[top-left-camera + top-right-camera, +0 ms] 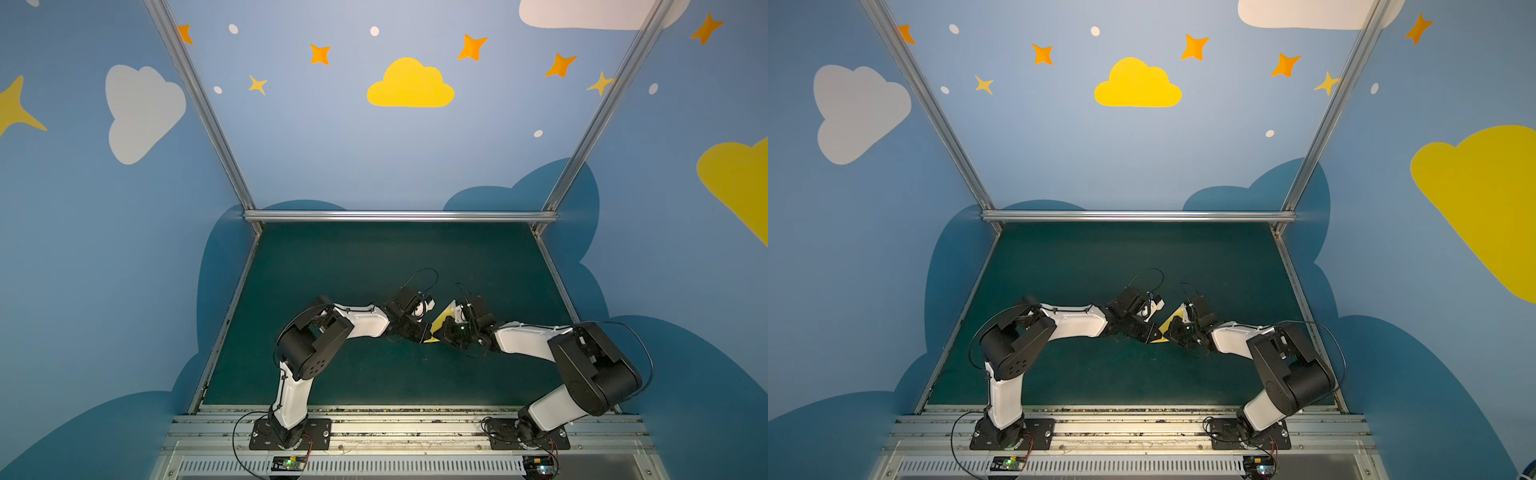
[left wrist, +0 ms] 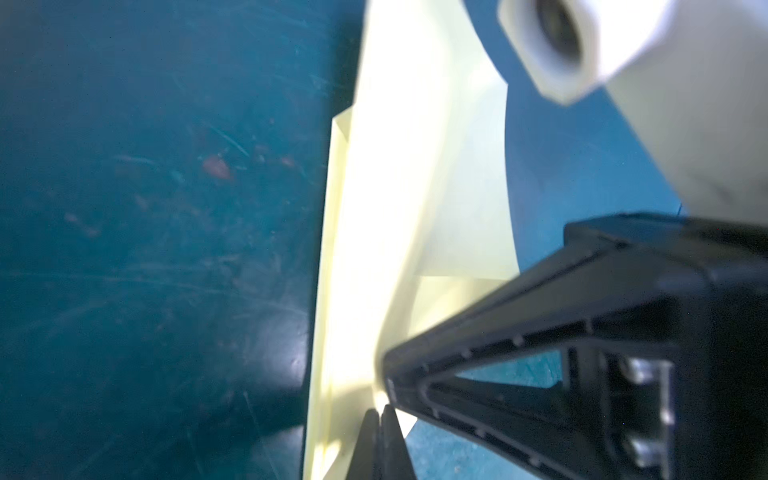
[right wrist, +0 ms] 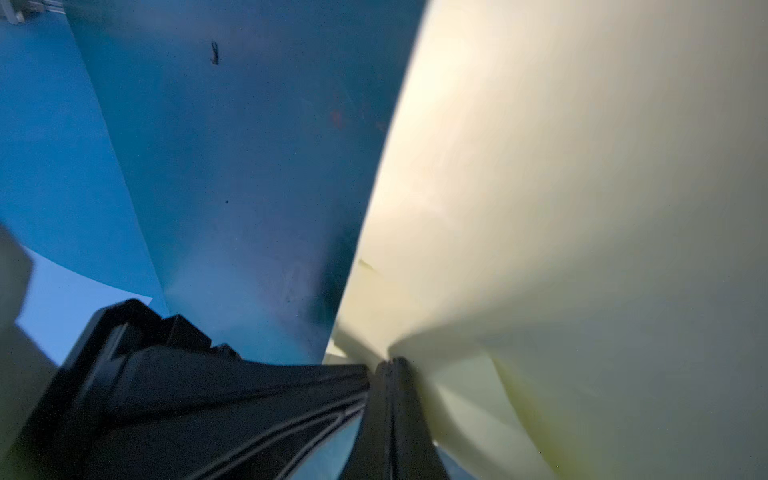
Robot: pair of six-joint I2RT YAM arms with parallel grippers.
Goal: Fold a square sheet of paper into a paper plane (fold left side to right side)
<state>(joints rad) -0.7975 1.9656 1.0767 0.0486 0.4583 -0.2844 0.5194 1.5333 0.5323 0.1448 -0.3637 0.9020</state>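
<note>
left gripper (image 2: 379,414) and right gripper (image 3: 390,365) each pinch the folded paper (image 1: 441,319) over the green mat (image 1: 374,266), blue painted walls (image 1: 332,158) around.

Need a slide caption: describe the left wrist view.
Left hand shut on folded pale yellow paper, right hand gripping alongside, green mat behind.

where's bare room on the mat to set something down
Bare mat spans from the rear rail to the paper; another patch lies between left arm, right arm and front rail. Crowded mid-mat: left gripper and right gripper both pinch it.
</note>
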